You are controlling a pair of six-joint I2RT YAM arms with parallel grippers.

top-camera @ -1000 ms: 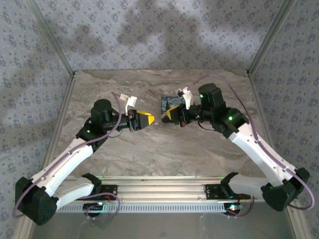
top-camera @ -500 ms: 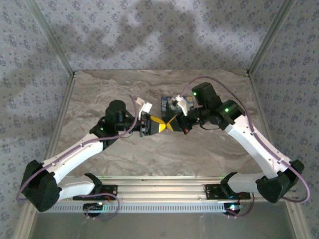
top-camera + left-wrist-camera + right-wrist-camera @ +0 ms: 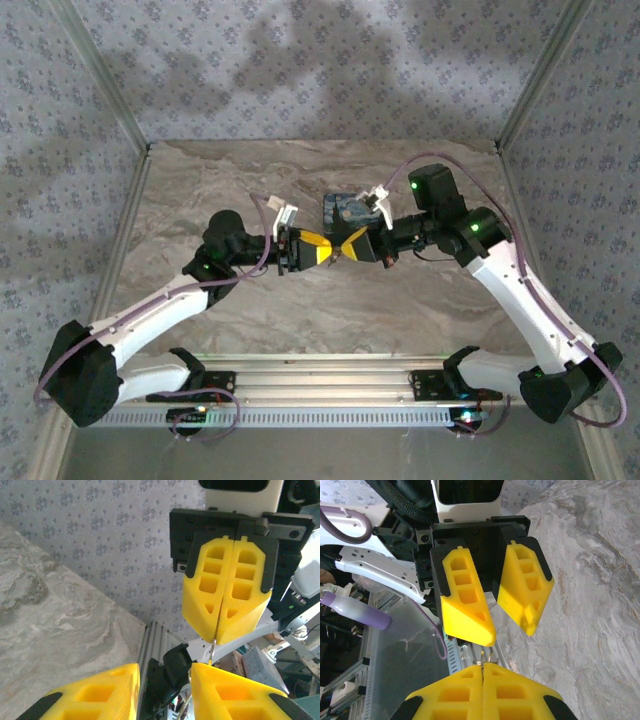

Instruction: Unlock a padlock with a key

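Top external view, near to far: a metal rail (image 3: 320, 385) runs across the bottom of the frame and carries both arm bases, and above it lies the marbled table (image 3: 300, 310). At mid-frame the left gripper (image 3: 327, 252) and the right gripper (image 3: 346, 247) meet tip to tip, their yellow fingers forming a bow-tie shape. Just beyond them, slightly above the centre of the frame, a flat box rests on the table, dark blue with lighter print. Whether the right wrist touches it cannot be told. Patterned walls (image 3: 300, 70) close the top of the frame. Left wrist view: the left gripper (image 3: 164, 672) sits at the bottom edge with its two yellow fingers standing apart, released. Facing it in the upper right of the frame, the right gripper (image 3: 218, 639) has its fingers pressed flat together. A thin sliver, the key (image 3: 212, 652), juts from their seam toward the gap below, seen edge-on and too small to show its shape. Right wrist view: the right gripper (image 3: 482, 667) at the bottom edge is clenched, its seam closed on the key. Beyond it, at the centre of the frame, the left gripper (image 3: 509, 634) points back with its fingers spread.
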